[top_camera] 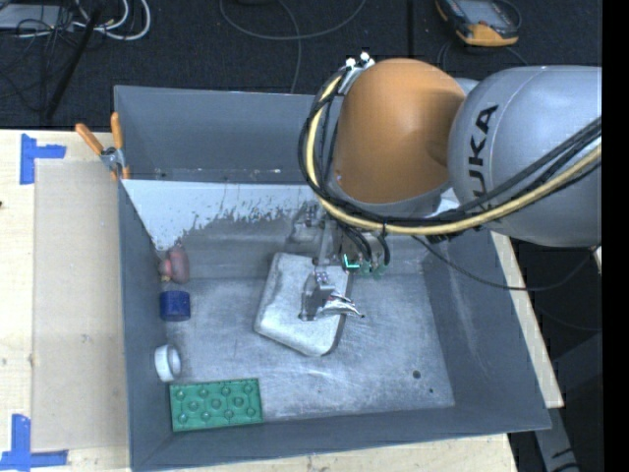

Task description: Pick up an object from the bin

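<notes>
- Fingers [329, 309] reach down from the arm into the middle of the bin [472, 362]. They look spread apart, with nothing between them.
- Their tips are on or just above a flat pale grey pad [285, 324], which lies a bit crooked on the floor of the bin.
- A flat pad is hard to pinch, so I think one edge should sit between the tips before they close gently.
- The pink lump [176, 262], blue cap [175, 306], white ring [167, 362] and green block plate [216, 404] sit well apart on the left.
</notes>
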